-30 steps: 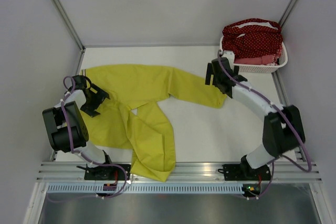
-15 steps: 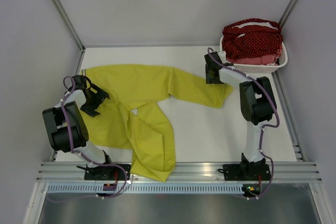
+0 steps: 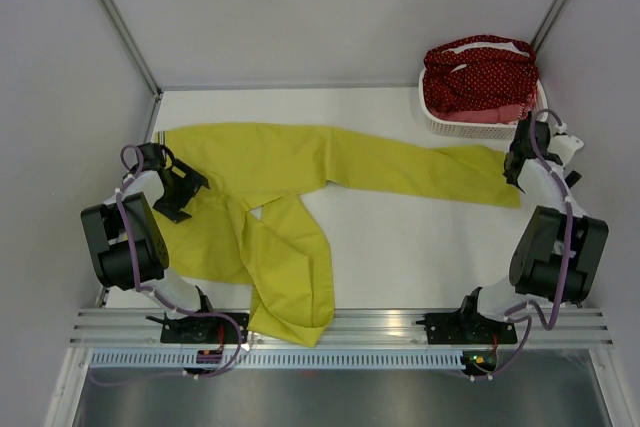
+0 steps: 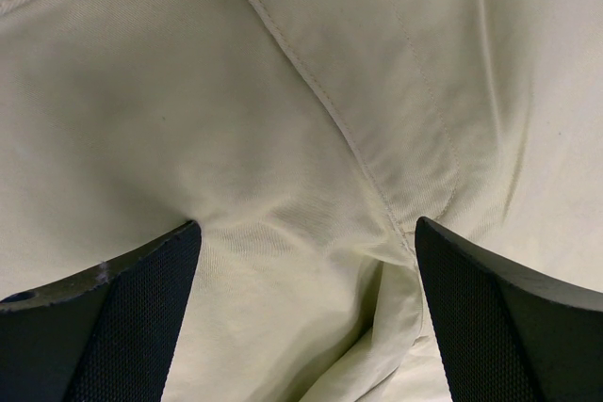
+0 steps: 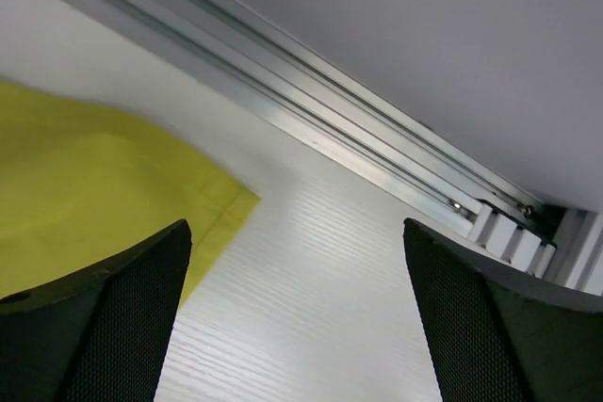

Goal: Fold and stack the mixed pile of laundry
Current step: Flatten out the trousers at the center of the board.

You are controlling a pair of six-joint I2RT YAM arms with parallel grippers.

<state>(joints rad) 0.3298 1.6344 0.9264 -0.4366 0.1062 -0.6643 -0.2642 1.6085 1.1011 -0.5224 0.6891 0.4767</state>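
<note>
Open desk (image 3: 420,247) at 12 and 5 o'clock; yellow garment (image 3: 290,162) spans 9 to 3 o'clock; basket (image 3: 482,130) occupies the 1 o'clock corner.

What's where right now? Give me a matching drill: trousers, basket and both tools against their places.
1 trousers
2 basket
3 left tool
4 right tool

a far right corner
b over the trousers, left side
c spread across the table
d at the leg end, right side

Pairs: 1-c, 2-a, 3-b, 4-d
</note>
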